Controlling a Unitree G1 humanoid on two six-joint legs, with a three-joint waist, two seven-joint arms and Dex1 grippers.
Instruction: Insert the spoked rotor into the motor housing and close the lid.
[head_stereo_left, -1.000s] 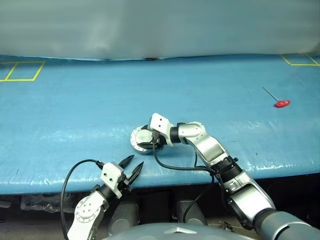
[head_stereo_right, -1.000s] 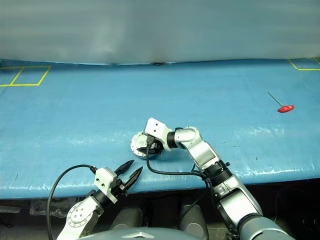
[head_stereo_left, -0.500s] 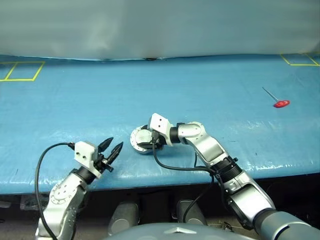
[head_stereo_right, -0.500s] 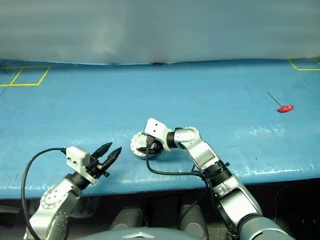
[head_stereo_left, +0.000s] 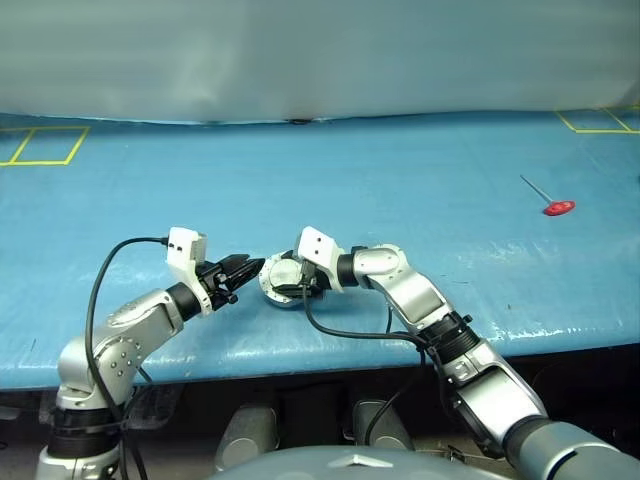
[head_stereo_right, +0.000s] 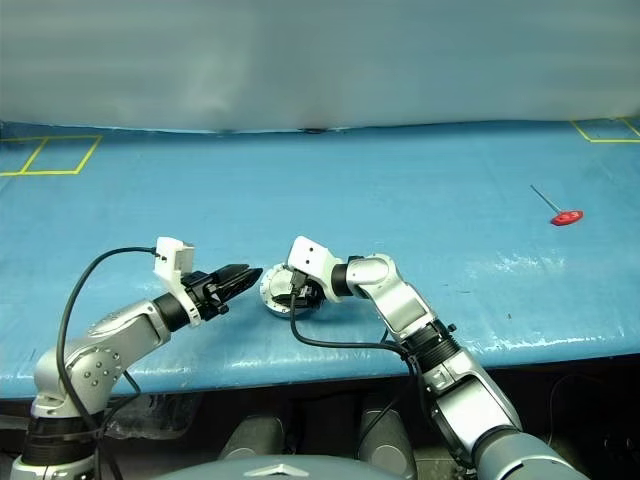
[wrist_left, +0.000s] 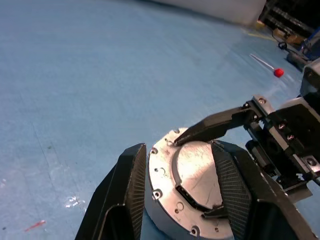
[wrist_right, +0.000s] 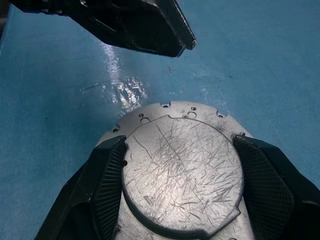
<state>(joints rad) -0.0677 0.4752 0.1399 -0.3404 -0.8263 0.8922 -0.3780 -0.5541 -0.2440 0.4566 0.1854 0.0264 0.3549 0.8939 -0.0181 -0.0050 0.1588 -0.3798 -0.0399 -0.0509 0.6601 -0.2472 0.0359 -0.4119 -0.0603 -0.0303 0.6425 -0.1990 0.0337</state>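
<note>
The motor housing (head_stereo_left: 270, 288) sits near the blue table's front edge, its holed flange (wrist_right: 150, 112) showing. On top lies the lid (wrist_right: 182, 170), scratched flat silver face up. My right gripper (head_stereo_left: 292, 277) reaches in from the right, its fingers (wrist_right: 107, 185) pressed to the lid's two sides. My left gripper (head_stereo_left: 246, 267) hovers just left of the housing, pointing at it, open and empty; in its wrist view the fingers (wrist_left: 131, 190) frame the housing. The spoked rotor is hidden.
A red-handled tool (head_stereo_left: 558, 208) lies far right on the blue table (head_stereo_left: 420, 170). Yellow tape squares mark the back left corner (head_stereo_left: 40, 145) and back right corner (head_stereo_left: 592, 118). The table's front edge runs just below both arms.
My left arm rose from below the table's front edge, swung out left, then came in toward the housing. The right arm and the housing stayed still.
</note>
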